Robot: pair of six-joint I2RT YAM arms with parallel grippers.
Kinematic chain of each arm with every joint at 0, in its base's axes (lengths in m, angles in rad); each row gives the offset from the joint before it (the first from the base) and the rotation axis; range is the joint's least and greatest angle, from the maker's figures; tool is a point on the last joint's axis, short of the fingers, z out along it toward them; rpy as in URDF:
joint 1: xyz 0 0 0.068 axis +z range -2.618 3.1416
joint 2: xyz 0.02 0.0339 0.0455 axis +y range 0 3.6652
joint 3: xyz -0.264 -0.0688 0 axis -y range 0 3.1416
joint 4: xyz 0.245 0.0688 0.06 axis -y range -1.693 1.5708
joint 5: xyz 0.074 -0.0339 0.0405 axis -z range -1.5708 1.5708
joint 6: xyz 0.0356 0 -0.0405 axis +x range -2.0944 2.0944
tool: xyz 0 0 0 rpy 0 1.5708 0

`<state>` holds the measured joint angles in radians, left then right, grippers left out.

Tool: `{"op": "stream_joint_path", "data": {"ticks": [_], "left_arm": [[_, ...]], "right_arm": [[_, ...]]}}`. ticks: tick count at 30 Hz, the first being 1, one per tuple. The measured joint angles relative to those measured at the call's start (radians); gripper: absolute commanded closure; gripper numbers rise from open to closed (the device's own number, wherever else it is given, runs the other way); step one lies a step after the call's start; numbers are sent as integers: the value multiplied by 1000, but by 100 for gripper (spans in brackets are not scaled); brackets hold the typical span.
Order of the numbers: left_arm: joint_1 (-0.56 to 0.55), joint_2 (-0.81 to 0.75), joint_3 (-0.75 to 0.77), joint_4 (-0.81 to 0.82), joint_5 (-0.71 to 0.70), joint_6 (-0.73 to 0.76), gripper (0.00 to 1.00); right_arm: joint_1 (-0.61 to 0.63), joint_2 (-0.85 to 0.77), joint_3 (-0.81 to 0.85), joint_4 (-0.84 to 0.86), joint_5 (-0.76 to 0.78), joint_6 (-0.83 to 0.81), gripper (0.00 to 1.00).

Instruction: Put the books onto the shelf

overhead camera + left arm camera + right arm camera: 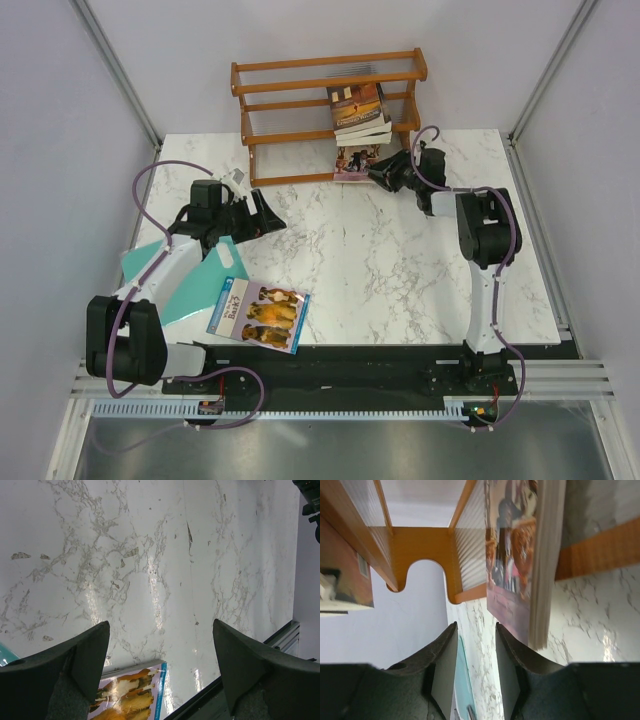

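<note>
Dog book lies flat on the marble bench near the left gripper, which stands wide open and empty. Right gripper, partly open, holds nothing, just beside the pink book leaning in the wooden shelf.

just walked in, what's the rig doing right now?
The right gripper sits in front of the shelf, jaws parted and empty, next to a pink book propped at the lower tier. On the upper tier lie stacked books. The left gripper hangs open over the table, holding nothing. The dog book lies near the front edge by a teal board, not yet shelved.
</note>
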<state>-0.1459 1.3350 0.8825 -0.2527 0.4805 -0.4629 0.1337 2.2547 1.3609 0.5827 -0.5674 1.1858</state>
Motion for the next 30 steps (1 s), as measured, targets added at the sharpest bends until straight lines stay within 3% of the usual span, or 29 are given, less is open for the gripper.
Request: {"op": "stream_joint_path", "data": {"ticks": [7, 18, 30], "left_arm": [[0, 0, 0, 0, 0, 0, 10], [0, 0, 0, 0, 0, 0, 10], [0, 0, 0, 0, 0, 0, 10]], "right_arm": [[6, 58, 118, -61, 9, -5, 57], [9, -3, -59, -69, 32, -10, 52], [9, -8, -31, -90, 56, -14, 53]]}}
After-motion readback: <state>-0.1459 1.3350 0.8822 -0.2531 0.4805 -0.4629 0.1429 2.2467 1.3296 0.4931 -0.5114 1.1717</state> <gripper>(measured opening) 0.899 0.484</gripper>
